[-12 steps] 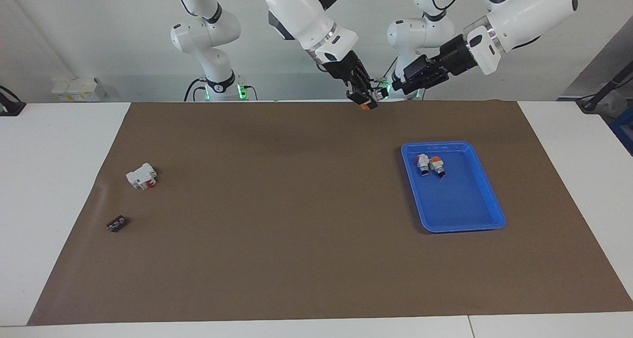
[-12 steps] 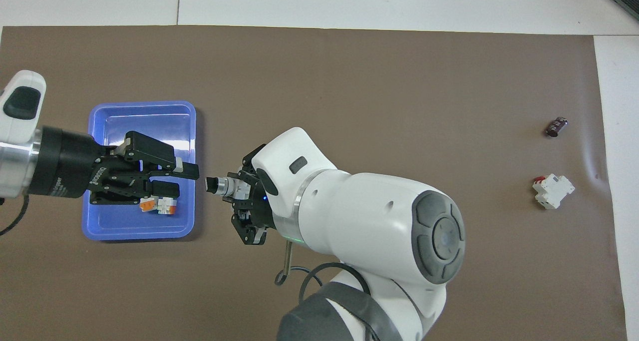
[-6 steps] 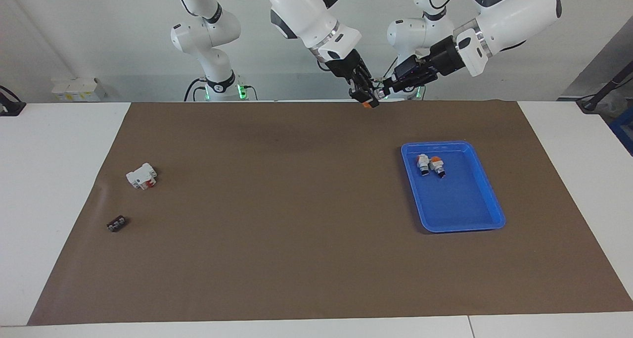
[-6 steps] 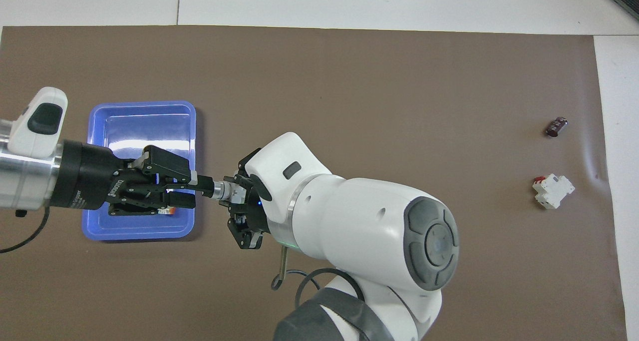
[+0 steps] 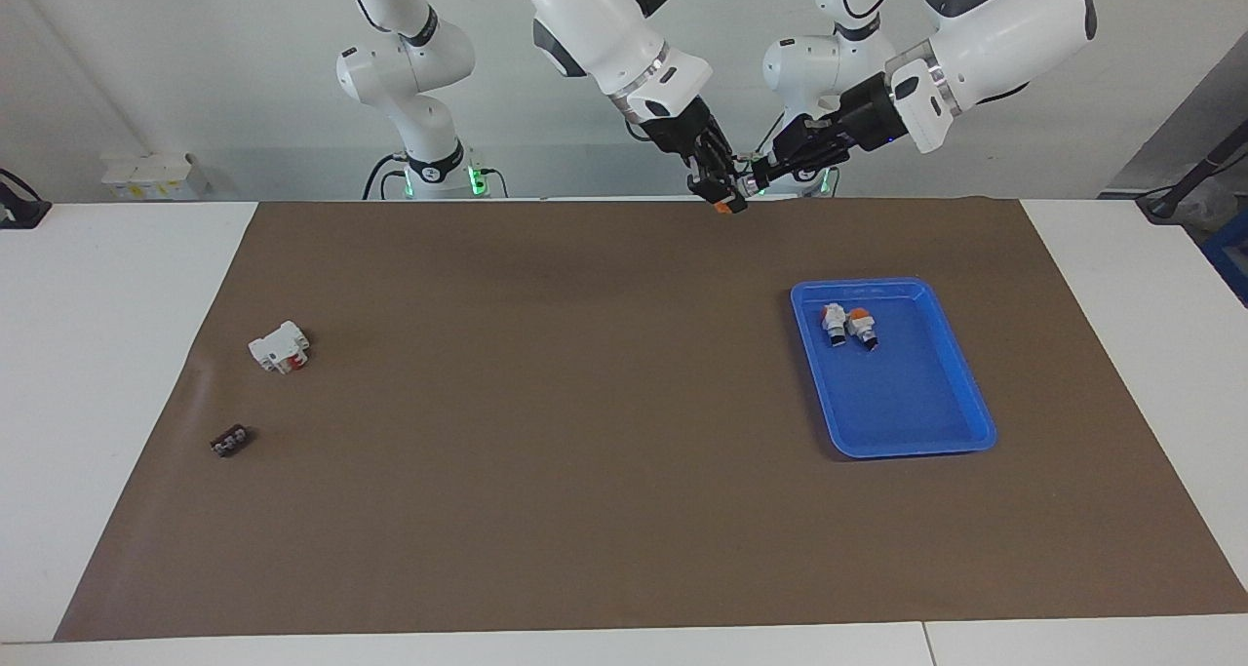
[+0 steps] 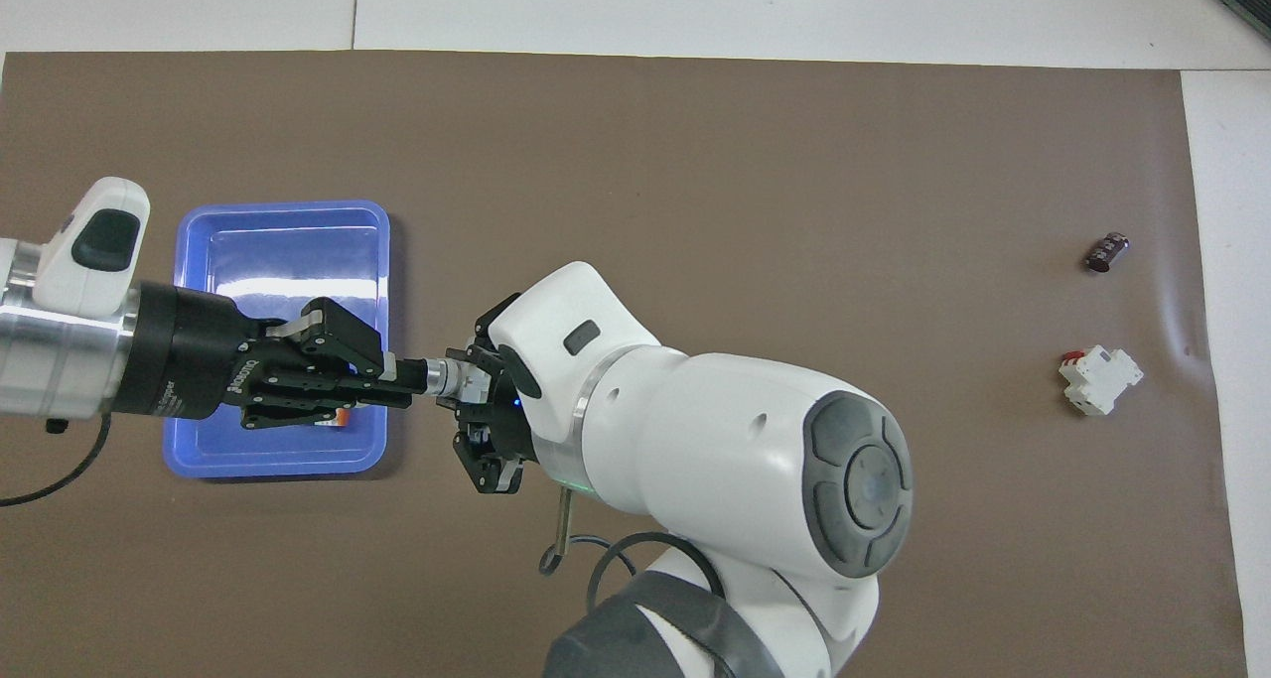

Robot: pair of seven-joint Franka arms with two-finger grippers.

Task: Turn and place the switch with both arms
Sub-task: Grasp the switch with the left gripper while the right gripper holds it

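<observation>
The switch [image 5: 729, 198] is held in the air between both grippers, over the brown mat beside the blue tray; its orange block hangs low. My right gripper [image 5: 717, 188] is shut on its white body. My left gripper [image 5: 759, 175] reaches in slanting down from the tray's side, and its fingers are closed on the silver-ringed black end. In the overhead view the switch [image 6: 449, 378] lies between the left gripper [image 6: 405, 392] and the right gripper [image 6: 479, 405]. The right arm's wrist hides most of the switch body.
The blue tray [image 5: 960, 373] holds two more switches [image 5: 834, 322] [image 5: 860, 327]; in the overhead view the left gripper covers most of them. A white block with red parts [image 5: 280, 346] and a small black piece [image 5: 229, 441] lie toward the right arm's end.
My left gripper moved in from over the tray to the switch's black end and its fingers closed on it. My right gripper kept holding the switch almost still.
</observation>
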